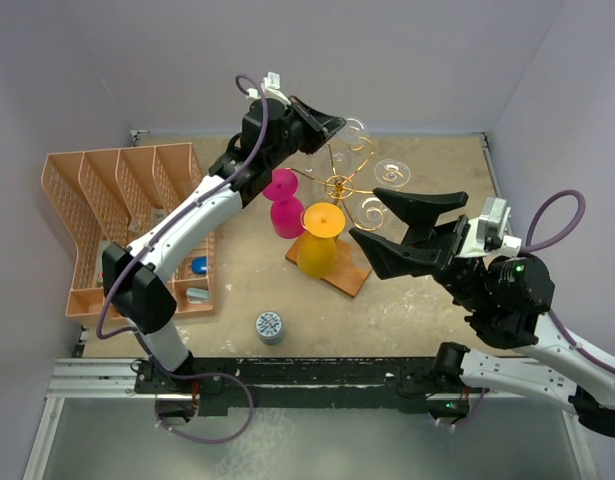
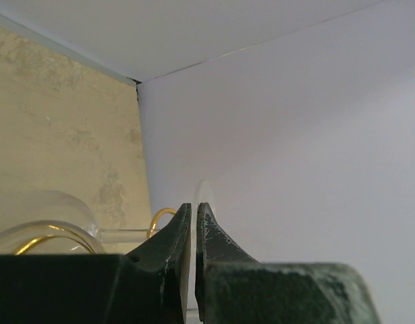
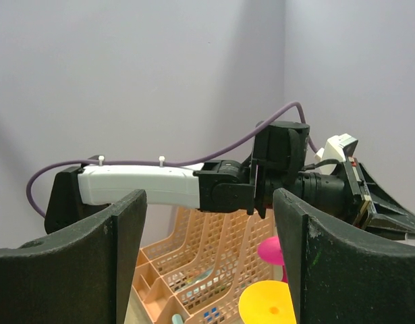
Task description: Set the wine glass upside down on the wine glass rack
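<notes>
Top view: the left claw (image 1: pixel 335 125) sits in the upper middle of the frame, pressed onto the clear glass (image 1: pixel 356 131) at the far side of the rack (image 1: pixel 339 186); the glass lies among the upper gold scrolls; a second clear glass (image 1: pixel 392 172) shows at the rack's right; a pink glass (image 1: pixel 285 206) and a yellow glass (image 1: pixel 320 240) hang upside down on the near side; the right claw (image 1: pixel 365 216) hovers right of centre, spread wide and holding nothing; the basket (image 1: pixel 107 215) fills the left side.

Left wrist: the left claw (image 2: pixel 195 206) is almost shut, pinching the thin foot of the glass (image 2: pixel 119 234); its stem runs left beside a gold curl of the rack (image 2: pixel 161 214).

Right wrist: the right claw (image 3: pixel 207 202) is spread; between its fingers show the left arm (image 3: pixel 140 185), the basket (image 3: pixel 194 263) and the yellow glass (image 3: pixel 268 304).
</notes>
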Controlling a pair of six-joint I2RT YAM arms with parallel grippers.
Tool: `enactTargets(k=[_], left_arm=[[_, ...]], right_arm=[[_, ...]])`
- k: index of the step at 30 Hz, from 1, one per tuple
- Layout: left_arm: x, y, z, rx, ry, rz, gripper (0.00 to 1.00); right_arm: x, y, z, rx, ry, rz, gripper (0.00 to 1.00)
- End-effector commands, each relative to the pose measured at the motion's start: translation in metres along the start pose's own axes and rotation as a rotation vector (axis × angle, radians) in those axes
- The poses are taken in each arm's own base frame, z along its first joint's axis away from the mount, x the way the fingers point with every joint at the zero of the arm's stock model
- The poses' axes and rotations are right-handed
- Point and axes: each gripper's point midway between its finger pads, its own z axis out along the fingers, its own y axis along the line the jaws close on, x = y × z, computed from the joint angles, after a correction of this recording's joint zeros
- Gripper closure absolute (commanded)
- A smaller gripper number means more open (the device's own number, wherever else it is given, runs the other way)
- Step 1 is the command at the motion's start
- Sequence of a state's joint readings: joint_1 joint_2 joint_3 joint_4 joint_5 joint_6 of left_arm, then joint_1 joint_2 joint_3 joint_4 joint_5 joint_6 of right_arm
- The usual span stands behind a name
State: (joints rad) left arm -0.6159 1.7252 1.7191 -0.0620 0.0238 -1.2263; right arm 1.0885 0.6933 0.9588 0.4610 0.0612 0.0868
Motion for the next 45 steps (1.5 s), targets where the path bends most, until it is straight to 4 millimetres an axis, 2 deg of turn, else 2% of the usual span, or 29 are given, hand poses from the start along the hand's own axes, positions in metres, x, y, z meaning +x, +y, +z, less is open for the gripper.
enactTargets(k=[1, 13, 29, 45], left_arm=[[-0.019, -0.048, -0.029, 0.102, -0.076, 0.037, 1.00], [-0.005, -0.044, -0.037, 0.128, -0.033, 0.000, 1.00], [0.004, -0.057, -0.051, 0.185, -0.005, -0.020, 1.00], [0.021, -0.059, -0.036, 0.194, 0.039, -0.026, 1.00]], right_arm=[[-0.014, 0.002, 0.000, -0.001, -0.053, 0.019, 0.22], [-0.008, 0.003, 0.004, -0.011, -0.046, 0.016, 0.22], [-0.005, 0.003, 0.004, -0.008, -0.041, 0.015, 0.22], [-0.011, 0.001, 0.004, 0.004, -0.066, 0.018, 0.22]])
